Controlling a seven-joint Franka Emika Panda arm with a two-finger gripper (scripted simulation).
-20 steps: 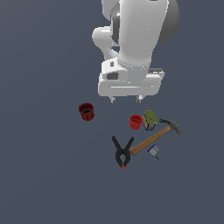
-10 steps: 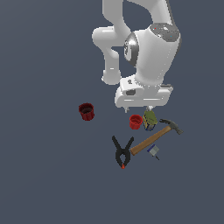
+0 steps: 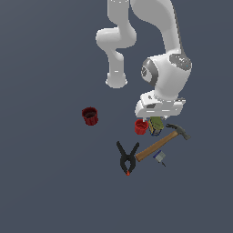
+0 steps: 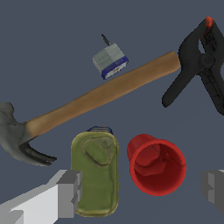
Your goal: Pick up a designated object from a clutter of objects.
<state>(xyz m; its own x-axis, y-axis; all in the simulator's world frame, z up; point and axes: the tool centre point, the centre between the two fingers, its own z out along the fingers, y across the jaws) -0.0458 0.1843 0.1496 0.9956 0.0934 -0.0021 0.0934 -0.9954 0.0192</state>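
Tool (image 4: 140,192): fingers spread apart, gripping nothing, hovering over can and cup.
Can (image 4: 95,174): olive-green top, on the worktop, just beside the red cup (image 4: 156,164), at its 9 o'clock in the wrist view.
Hammer (image 4: 92,98): just beyond the can.

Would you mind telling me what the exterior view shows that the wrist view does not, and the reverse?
Only the exterior view shows the second red cup, standing apart, and the arm. Only the wrist view shows the gripper's fingers flanking the can and near red cup. Both show the hammer, clamp and block.
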